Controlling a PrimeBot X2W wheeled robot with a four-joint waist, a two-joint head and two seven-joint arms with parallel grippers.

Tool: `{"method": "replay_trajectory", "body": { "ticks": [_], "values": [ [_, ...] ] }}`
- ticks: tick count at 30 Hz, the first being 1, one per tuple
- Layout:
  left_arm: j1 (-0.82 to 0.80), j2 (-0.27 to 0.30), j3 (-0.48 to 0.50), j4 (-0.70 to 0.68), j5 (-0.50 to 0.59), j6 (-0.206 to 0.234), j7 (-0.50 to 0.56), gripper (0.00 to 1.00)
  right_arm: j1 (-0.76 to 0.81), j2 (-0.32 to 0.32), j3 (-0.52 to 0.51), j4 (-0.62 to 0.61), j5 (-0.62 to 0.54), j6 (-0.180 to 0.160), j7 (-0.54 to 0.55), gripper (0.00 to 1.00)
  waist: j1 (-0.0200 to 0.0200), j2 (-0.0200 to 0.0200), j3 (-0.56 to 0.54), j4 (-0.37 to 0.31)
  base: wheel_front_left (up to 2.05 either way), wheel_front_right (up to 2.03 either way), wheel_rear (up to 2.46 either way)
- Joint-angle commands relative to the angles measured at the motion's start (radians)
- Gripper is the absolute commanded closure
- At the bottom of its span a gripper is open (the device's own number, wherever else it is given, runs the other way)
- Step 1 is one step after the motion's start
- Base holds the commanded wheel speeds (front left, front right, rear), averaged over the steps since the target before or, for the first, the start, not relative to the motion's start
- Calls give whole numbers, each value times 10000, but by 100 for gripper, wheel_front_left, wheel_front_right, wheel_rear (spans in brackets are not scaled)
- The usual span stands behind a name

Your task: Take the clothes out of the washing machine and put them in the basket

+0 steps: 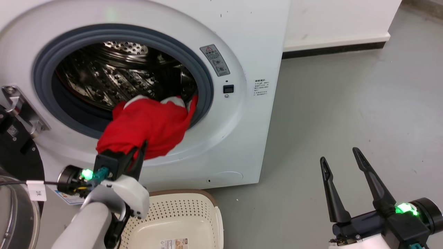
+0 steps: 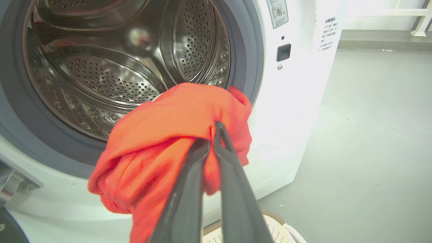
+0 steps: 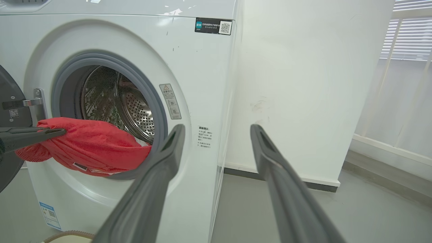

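Against the white washing machine (image 1: 249,41), clothes (image 1: 148,124) sit pinched between left fingers (image 2: 233,175).

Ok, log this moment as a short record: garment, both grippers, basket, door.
garment: red garment, half out of the washing machine porthole, draped over its grey rim
left gripper: shut on the red garment
right gripper: open, holding nothing, off to the machine's side
basket: laundry basket on floor below porthole, visible part without clothes
door: open
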Motion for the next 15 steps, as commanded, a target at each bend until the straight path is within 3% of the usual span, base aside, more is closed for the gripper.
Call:
{"method": "replay_trajectory", "body": {
  "ticks": [1, 9, 15],
  "values": [
    [415, 110, -35, -425, -72, 125, 178, 100, 165, 5, -43, 33, -19, -7, -17, 0, 3, 0, -233, 94, 0, 0, 0],
    [1818, 324, -119, -1563, -494, 418, 777, 100, 100, 7, 41, 18, -31, -7, -17, 0, 3, 0, -188, -43, 0, 0, 0],
    [2332, 64, -309, -1411, -759, 348, 795, 100, -111, 7, -62, -63, -73, -7, -17, 0, 3, 0, 314, -283, 0, 0, 0]
  ]
}}
